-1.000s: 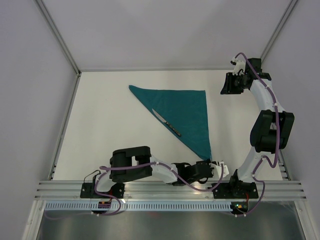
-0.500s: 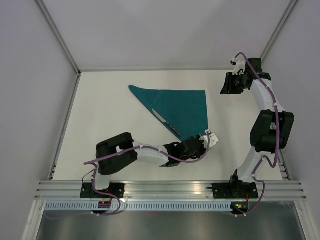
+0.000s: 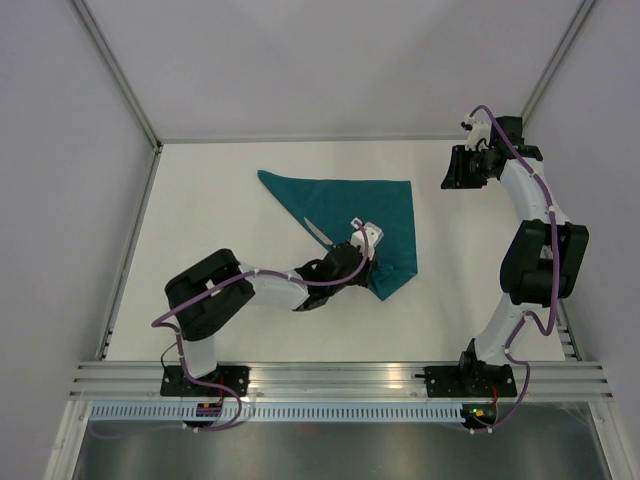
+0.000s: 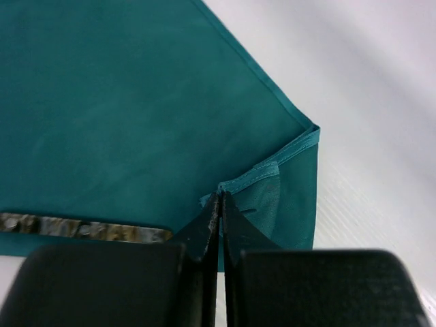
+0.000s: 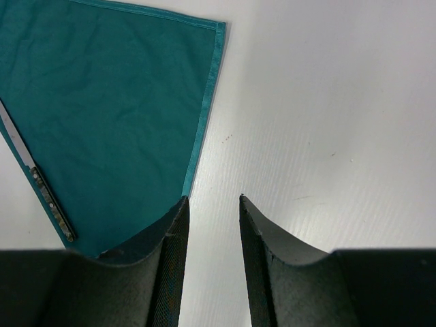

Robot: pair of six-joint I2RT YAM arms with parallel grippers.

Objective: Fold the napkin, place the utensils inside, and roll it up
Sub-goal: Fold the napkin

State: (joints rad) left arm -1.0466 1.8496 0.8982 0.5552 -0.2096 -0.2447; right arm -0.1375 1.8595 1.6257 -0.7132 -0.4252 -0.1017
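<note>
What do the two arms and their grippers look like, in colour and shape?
Both the left arm and the right arm have white links with black joint housings; a purple cable runs loosely along each. The left gripper and right gripper have matte black fingers that narrow towards the tips.

My left gripper [image 3: 363,237] has swung from the near edge of the table [image 3: 200,220] to a position over the napkin [image 3: 380,205], jaws closed on its near corner. That corner has been carried back and folded over the cloth, and now sits beside the knife [image 3: 318,231] handle.
</note>
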